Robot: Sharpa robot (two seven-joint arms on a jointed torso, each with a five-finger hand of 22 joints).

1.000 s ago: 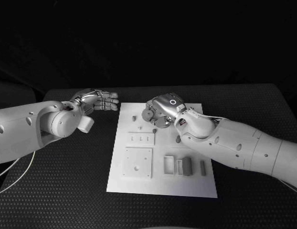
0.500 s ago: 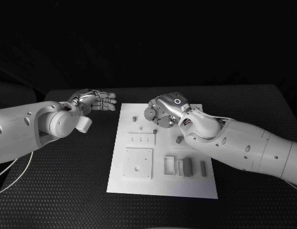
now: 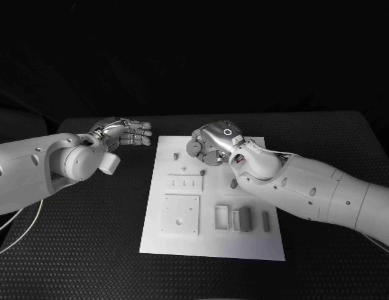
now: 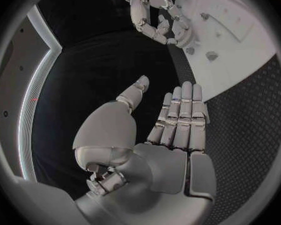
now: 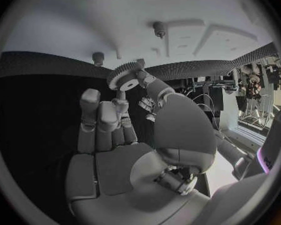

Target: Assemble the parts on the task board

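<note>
The white task board [image 3: 249, 240] lies in the middle of the table. My right hand [image 3: 211, 145] hovers over its far end and pinches a small toothed gear [image 5: 125, 77] between thumb and fingertip. Below the gear, two short pegs [image 5: 159, 29] [image 5: 98, 58] stand in the board [image 5: 72, 20]. My left hand [image 3: 127, 132] hangs over the black table just left of the board's far corner, fingers straight and together [image 4: 178, 120], holding nothing. The left wrist view shows the right hand [image 4: 156, 15] above the board's edge [image 4: 240, 50].
Nearer on the board are a slotted plate [image 3: 184, 182], a square plate [image 3: 181, 212] and upright rectangular blocks [image 3: 221, 215] [image 3: 241, 219] [image 3: 266, 220]. Small pegs [image 3: 186, 167] [image 3: 234, 183] stand mid-board. Black textured table [image 3: 86, 250] surrounds the board.
The right hand has shifted slightly over the board's far end while keeping the gear. The left hand's fingers are open as before; its arm has barely moved.
</note>
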